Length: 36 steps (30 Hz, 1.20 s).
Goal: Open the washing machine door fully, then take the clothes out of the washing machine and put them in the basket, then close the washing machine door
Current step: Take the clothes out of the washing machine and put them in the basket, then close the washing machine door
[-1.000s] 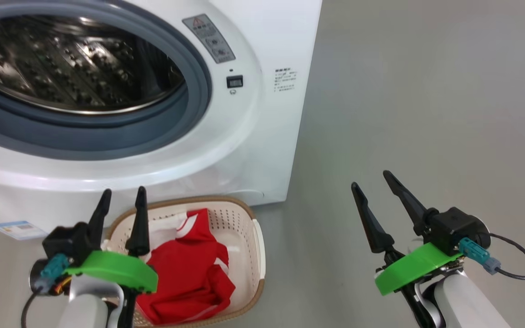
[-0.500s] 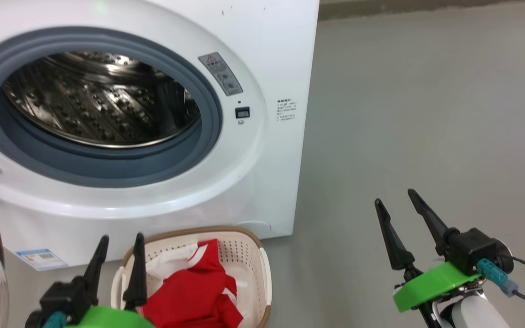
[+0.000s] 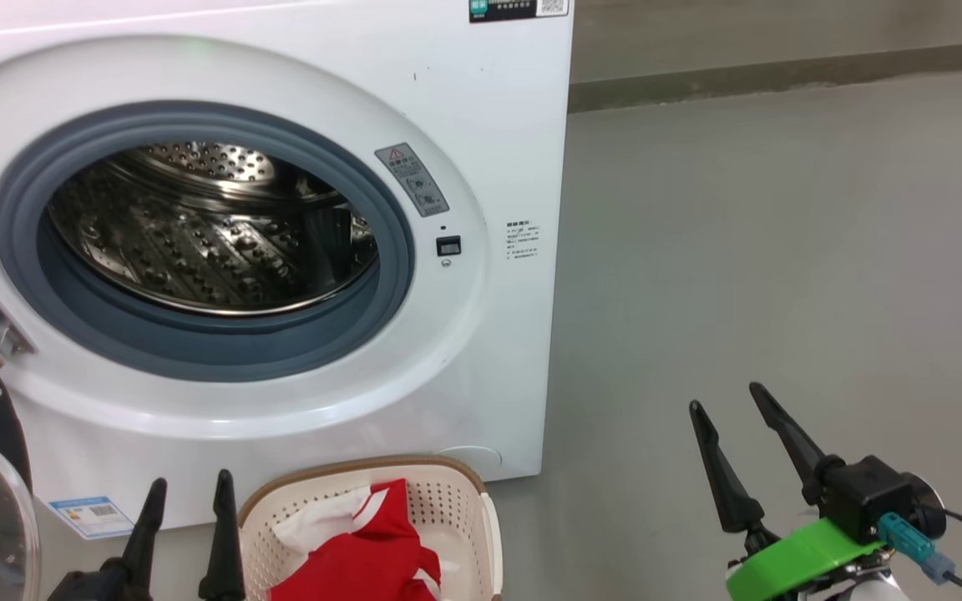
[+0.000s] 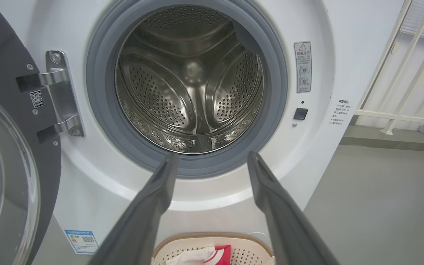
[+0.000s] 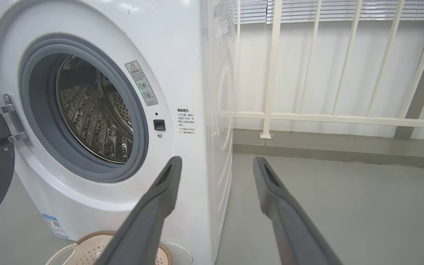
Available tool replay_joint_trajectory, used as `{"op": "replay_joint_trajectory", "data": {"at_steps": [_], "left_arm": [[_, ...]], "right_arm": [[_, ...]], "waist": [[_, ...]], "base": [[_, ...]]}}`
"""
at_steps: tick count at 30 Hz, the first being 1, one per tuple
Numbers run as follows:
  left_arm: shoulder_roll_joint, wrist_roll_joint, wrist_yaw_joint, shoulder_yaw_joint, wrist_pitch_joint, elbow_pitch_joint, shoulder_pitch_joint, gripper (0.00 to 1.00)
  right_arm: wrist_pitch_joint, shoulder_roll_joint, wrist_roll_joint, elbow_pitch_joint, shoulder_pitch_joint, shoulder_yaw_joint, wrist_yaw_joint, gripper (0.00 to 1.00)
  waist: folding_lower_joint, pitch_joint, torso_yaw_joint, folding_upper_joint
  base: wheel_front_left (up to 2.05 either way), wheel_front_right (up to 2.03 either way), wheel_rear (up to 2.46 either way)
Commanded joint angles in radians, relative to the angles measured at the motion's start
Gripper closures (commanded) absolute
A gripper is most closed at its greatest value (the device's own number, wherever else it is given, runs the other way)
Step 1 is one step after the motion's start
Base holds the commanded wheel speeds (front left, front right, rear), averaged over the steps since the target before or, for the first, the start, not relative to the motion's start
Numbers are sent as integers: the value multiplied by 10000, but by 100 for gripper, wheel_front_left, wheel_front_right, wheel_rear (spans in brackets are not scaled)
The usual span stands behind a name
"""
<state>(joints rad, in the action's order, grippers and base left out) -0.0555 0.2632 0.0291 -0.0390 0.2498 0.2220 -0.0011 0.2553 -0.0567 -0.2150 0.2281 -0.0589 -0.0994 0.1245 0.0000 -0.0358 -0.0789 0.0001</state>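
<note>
Laundry area, washing machine (image 3: 498, 125), white railing (image 5: 271, 73)

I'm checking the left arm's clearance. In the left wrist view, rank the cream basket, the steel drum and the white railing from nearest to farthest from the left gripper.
1. Cream perforated plastic basket, just below the left gripper.
2. Perforated steel drum, straight ahead inside the white washing machine.
3. White barred railing, far right, beyond the machine.
</note>
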Motion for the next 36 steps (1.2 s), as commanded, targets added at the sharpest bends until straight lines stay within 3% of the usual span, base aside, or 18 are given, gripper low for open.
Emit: {"op": "replay_joint_trajectory", "data": {"at_steps": [1, 21, 36], "left_arm": [[-167, -91, -76, -385, 120, -388, -56, 0], [-279, -82, -421, -491, 87, -895, 316, 0], [-334, -80, -448, -191, -58, -1395, 409, 0]], "right_arm": [[65, -86, 131, -323, -41, -170, 62, 0], [65, -164, 131, -470, 198, -99, 62, 0], [65, -131, 92, -355, 179, -82, 62, 0]], "waist": [[0, -102, 8, -1], [0, -190, 106, -1], [0, -179, 91, -1]], "base": [[0, 0, 0], [-7, 7, 0], [-144, 144, 0]]}}
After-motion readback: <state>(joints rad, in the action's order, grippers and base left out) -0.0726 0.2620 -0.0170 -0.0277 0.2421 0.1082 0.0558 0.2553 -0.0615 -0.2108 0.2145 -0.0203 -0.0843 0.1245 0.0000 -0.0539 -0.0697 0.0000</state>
